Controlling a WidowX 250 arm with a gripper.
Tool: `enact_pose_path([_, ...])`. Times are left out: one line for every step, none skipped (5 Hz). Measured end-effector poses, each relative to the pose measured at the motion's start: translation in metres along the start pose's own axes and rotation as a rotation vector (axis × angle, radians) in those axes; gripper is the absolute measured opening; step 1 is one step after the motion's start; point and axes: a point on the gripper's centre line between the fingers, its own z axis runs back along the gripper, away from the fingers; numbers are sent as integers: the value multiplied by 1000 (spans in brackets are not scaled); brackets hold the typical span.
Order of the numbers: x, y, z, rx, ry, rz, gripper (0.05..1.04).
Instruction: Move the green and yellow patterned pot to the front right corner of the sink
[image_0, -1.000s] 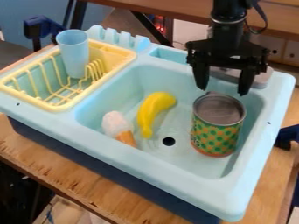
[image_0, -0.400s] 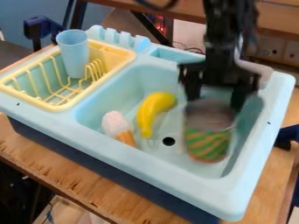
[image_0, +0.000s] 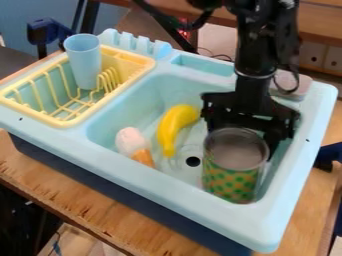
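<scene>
Lower in the frame than a second ago, the black two-finger end effector (image_0: 248, 107) has come down to the metal can with a green-and-orange patterned side (image_0: 230, 184), and that can has shifted downward and slightly left. It now stands in the right part of the pale blue plastic sink basin (image_0: 137, 178), right of the dark round drain hole (image_0: 193, 161). The end effector is at the can's upper, far side, open and not gripping the can, which partly hides it. Near the centre, left of the can, lies a curved yellow toy banana (image_0: 175, 127), with a toy ice cream cone with a whitish-pink top (image_0: 132, 141) beside it, lower left. At upper left, a light blue plastic cup (image_0: 85, 62) stands in a pale yellow dish rack (image_0: 72, 122). Beneath the sink is a brown wooden surface (image_0: 85, 208).
</scene>
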Motion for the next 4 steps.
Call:
enact_pose_path([-11,-1,18,15,-1,5,1000])
enact_pose_path([-18,3,28,19,1,35,1001])
enact_pose_path([-22,3,26,12,22,34,1001])
enact_pose_path([-12,-2,37,-10,-11,23,1000])
